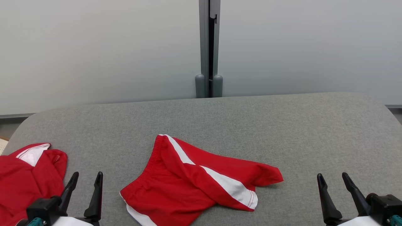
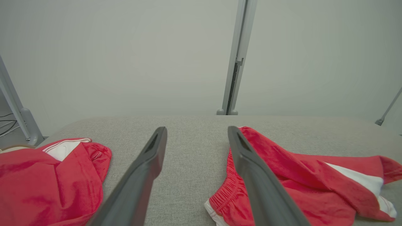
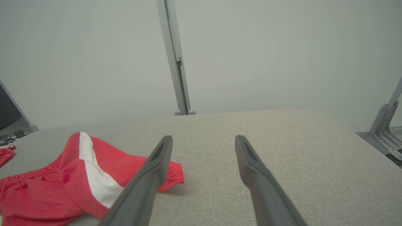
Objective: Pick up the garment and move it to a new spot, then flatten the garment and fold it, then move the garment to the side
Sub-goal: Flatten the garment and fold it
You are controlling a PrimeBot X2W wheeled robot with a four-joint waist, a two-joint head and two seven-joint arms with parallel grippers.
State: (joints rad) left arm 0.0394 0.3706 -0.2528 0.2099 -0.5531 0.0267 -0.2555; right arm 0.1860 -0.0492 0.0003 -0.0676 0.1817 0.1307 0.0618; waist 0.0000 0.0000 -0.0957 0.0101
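A pair of red shorts with a white side stripe, the garment (image 1: 191,185), lies crumpled on the grey padded table (image 1: 282,125), near its front middle. The same garment (image 2: 301,179) lies right of my left fingers, and the garment (image 3: 78,175) lies left of my right fingers. My left gripper (image 1: 87,179) hovers open at the lower left, between the shorts and another red cloth, touching neither. At the lower right my right gripper (image 1: 333,179) stands open over bare table, well right of the shorts. My left gripper (image 2: 196,133) and right gripper (image 3: 203,141) hold nothing.
A second red garment with white trim (image 1: 28,175) lies at the table's left edge, also the red garment (image 2: 53,185). A grey wall with a vertical post (image 1: 209,47) stands behind the table. A metal bracket (image 3: 388,125) sits past the table's right side.
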